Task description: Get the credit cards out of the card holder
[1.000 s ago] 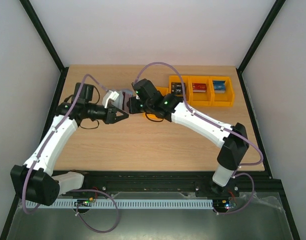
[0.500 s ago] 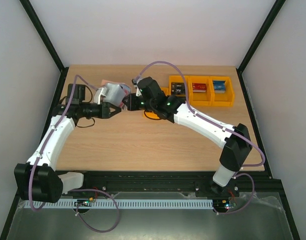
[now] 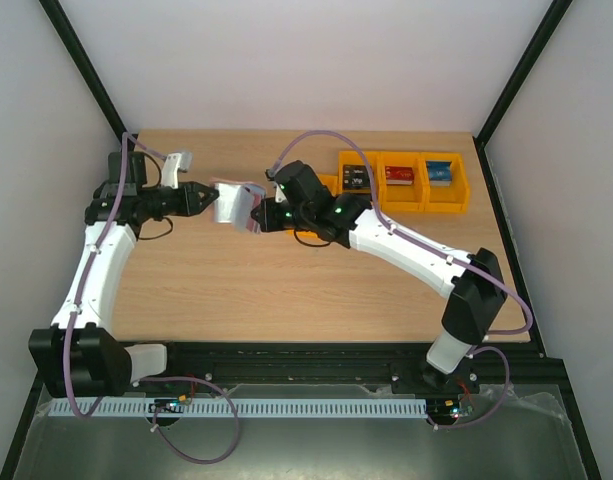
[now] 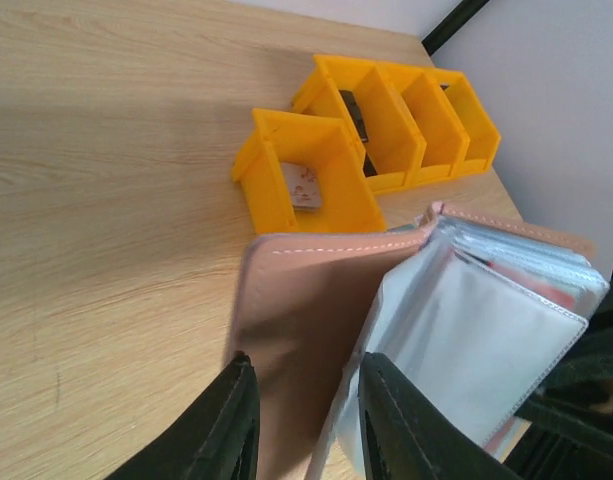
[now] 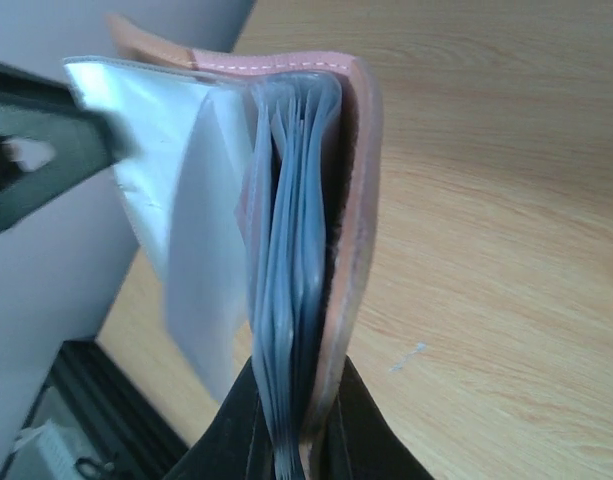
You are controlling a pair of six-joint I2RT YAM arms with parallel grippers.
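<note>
Here the card holder (image 3: 238,204) is held up off the table (image 3: 286,290), spread open between the two claws and well left of the row of orange bins (image 3: 401,182). The left claw (image 3: 206,198) is part open at one pinkish-brown cover of the holder, which is seen between its black fingers (image 4: 231,430) in the left wrist view. The right claw (image 3: 266,217) is clamped on the other cover together with the bundle of clear sleeves (image 5: 286,250). In the right wrist view its fingers (image 5: 231,440) are pressed against both sides of that bundle, with the cover lying on the right side. One sleeve is fanned away from the rest, toward the left claw's side.

A touch of red is seen through the sleeves near their far edge in the left wrist view; whether it belongs to one of the credit cards cannot be told.

Three bins are set in a row at the far right of the table, and a dark item, a red item and a blue item are seen in them. A fourth bin (image 4: 306,165) is placed just in front of the row's left end, and a small pale card is seen inside it.
</note>
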